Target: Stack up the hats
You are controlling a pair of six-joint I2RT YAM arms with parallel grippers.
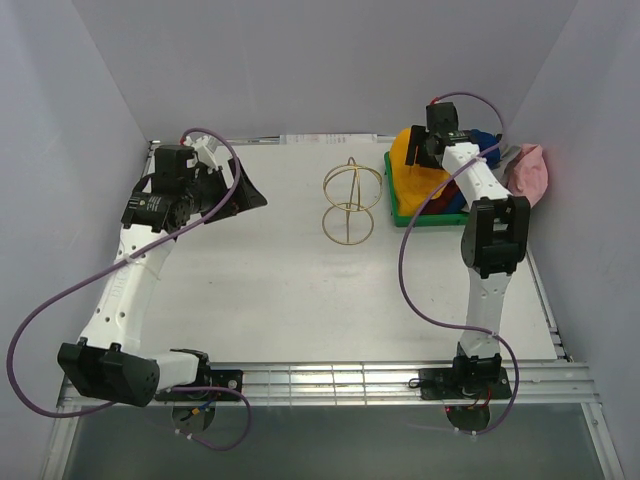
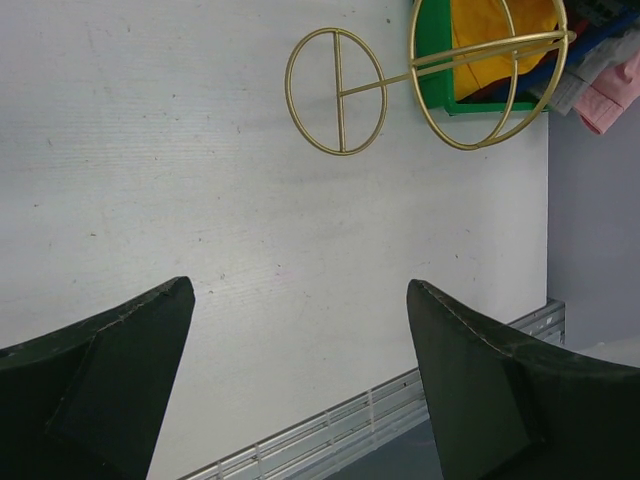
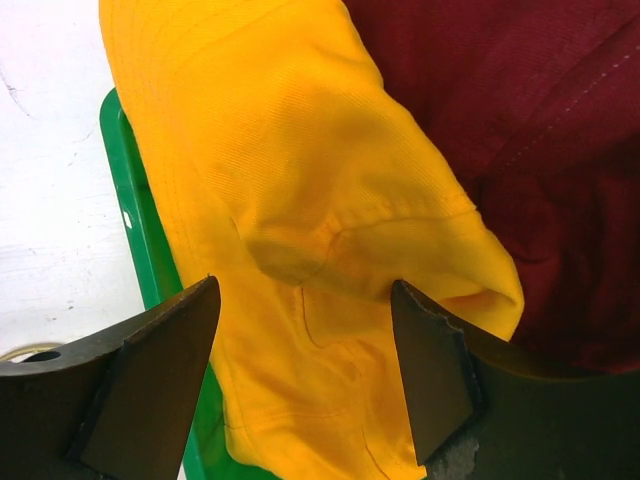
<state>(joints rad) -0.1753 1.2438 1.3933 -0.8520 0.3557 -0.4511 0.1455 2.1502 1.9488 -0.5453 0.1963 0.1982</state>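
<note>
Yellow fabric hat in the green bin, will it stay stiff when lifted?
Probably floppy: the yellow fabric hat drapes creased over the green plastic bin at its rim. Likely light and not slippery, given its woven cloth.

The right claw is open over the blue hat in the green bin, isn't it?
Not blue. The right wrist view shows the right claw open over the yellow hat in the green bin.

White table (image 1: 300, 290): gold wire stand (image 1: 351, 203) mid-back, green bin (image 1: 398, 212) back-right, pink hat (image 1: 528, 172) just right of bin.
</note>
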